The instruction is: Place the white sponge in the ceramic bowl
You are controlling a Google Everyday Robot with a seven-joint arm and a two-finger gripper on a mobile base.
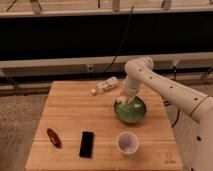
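Observation:
The ceramic bowl (133,113) is dark green and glossy and stands on the right half of the wooden table (75,112). My gripper (123,100) hangs from the white arm (165,89), which reaches in from the right, and sits right over the bowl's back left rim, pointing down into it. A small pale patch shows at the gripper's tip just inside the rim. I cannot tell whether it is the white sponge. No sponge lies anywhere else on the table.
A slim white bottle (105,86) lies on its side behind the bowl to the left. A round white cup (128,142) stands in front of the bowl. A black phone (86,144) and a red object (53,137) lie at front left.

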